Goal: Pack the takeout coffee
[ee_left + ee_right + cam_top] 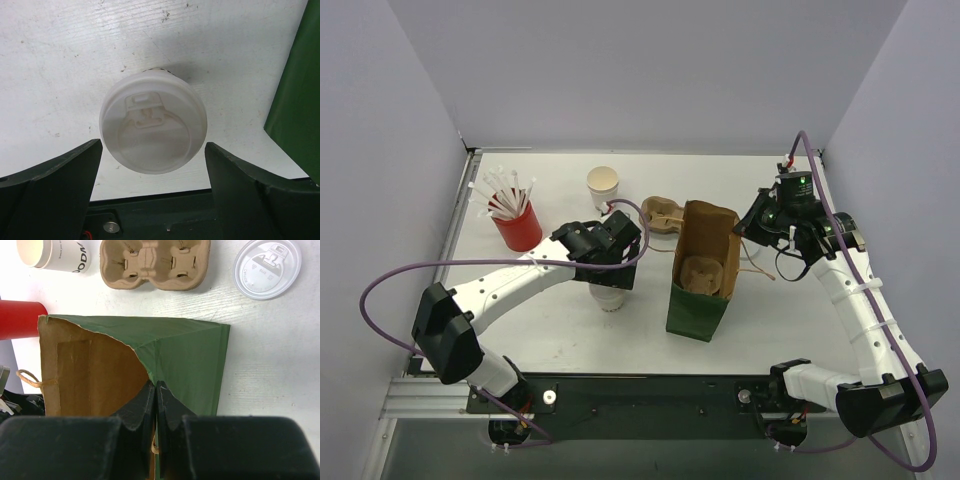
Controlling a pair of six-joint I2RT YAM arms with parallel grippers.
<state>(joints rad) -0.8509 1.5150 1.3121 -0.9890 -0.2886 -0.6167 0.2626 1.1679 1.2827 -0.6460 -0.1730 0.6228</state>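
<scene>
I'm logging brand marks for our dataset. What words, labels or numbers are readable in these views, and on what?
"OODM": dark print on the lidless white cup, cut off by its curve.
Smaller print beside it: too small to read.
Raised marks on the lid of the takeout coffee: too blurred to read.
Paper bag, cup carrier, red cup: no text visible.

Left claw (154, 150) wide apart, facing down; right claw (156, 390) fully closed, arm outstretched.

Robotics lab booth — bare lilac walls (650, 70) around a scuffed white table (560, 330), aluminium mounting rail (420, 400).
</scene>
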